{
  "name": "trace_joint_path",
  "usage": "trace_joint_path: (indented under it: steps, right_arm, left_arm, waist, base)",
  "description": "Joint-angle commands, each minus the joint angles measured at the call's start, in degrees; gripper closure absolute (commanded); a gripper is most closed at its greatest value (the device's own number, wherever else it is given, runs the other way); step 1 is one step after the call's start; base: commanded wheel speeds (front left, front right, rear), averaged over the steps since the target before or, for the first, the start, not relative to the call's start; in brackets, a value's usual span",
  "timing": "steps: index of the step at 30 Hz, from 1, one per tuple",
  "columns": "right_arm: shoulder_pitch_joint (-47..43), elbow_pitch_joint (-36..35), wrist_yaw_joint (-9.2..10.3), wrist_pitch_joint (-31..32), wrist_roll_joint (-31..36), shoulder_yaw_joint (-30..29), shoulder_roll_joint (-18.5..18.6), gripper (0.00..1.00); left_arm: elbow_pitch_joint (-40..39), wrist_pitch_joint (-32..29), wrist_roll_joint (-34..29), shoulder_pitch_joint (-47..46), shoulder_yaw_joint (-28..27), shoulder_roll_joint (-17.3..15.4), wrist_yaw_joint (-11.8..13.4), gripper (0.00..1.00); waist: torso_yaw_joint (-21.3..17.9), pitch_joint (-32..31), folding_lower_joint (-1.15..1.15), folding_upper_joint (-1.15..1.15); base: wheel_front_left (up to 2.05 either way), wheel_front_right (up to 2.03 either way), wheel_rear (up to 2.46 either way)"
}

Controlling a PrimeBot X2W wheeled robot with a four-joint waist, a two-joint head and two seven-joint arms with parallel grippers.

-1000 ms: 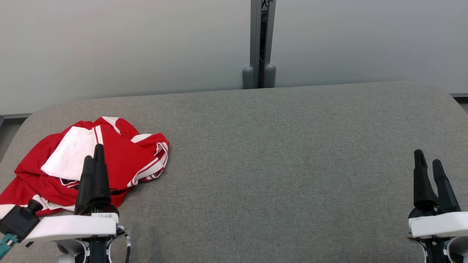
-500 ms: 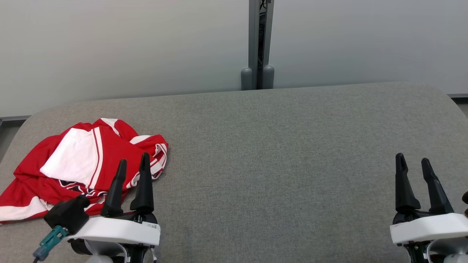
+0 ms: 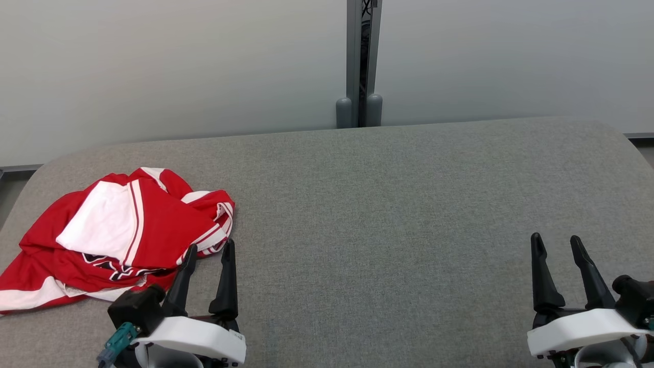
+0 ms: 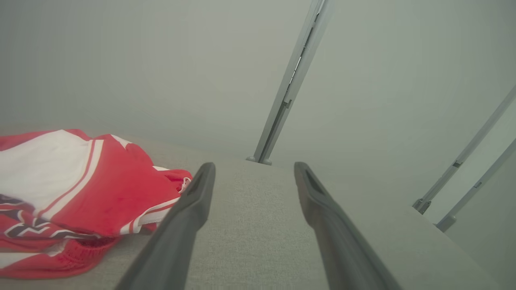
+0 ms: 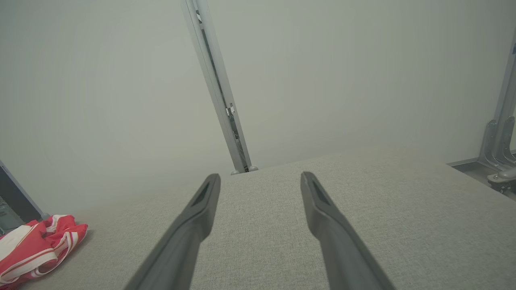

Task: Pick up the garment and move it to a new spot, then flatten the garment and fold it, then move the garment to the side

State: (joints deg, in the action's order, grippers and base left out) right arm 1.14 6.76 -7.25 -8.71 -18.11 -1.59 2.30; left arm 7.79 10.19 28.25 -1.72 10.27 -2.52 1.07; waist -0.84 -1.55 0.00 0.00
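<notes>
So our left gripper (image 3: 210,246) is hovering well above the near edge of the desk (image 3: 388,204), both fingers spread wide with nothing between them, tips pointing away from us. Same deal for the right gripper (image 3: 555,239): wide open, empty, over at the desk's right end. The garment (image 3: 122,230) is a crumpled red-and-white heap on the left end, not picked up yet, so we'd say we're right at the start of the job. The bit that matters: the heap lies to the left of the left gripper and a little ahead of it. Its striped hem looks just beside the tip of that gripper's left finger, though the finger is well above it. In the left wrist view the cloth sits off to the left of the fingers, not between them, so we reckon the reach needs a swing left plus a dip. The heap's long axis runs roughly from near-left to far-right. The left arm is clearly the nearer one; the right is well apart from the cloth, with bare desk between.
</notes>
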Motion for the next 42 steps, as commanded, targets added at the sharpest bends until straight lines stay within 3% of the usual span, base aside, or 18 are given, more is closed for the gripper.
trace_joint_path:
  steps: [1, 21, 42]
  right_arm:
    - [0.57, -0.01, -0.27, -0.80, 1.48, 0.08, 0.54, 0.00]
    - [1.01, 2.77, -0.34, -3.66, 9.31, 2.12, 0.67, 0.00]
    - [0.92, 3.00, -0.36, -6.10, 16.88, 3.15, 0.78, 0.00]
  left_arm:
    - [0.20, 0.48, -1.31, -0.52, 0.22, -0.32, 0.22, 0.00]
    - [8.30, 2.75, -10.06, -1.57, 3.02, -0.41, 2.11, 0.00]
    - [9.35, 4.63, -16.47, -2.05, 3.56, -0.49, 4.43, 0.00]
  waist:
    - [-0.01, -0.01, 0.00, 0.00]
    - [-0.35, -0.53, 0.00, 0.00]
    - [-0.32, -0.69, 0.00, 0.00]
  base:
    - [0.00, 0.00, 0.00]
    - [0.00, 0.00, 0.00]
    - [0.00, 0.00, 0.00]
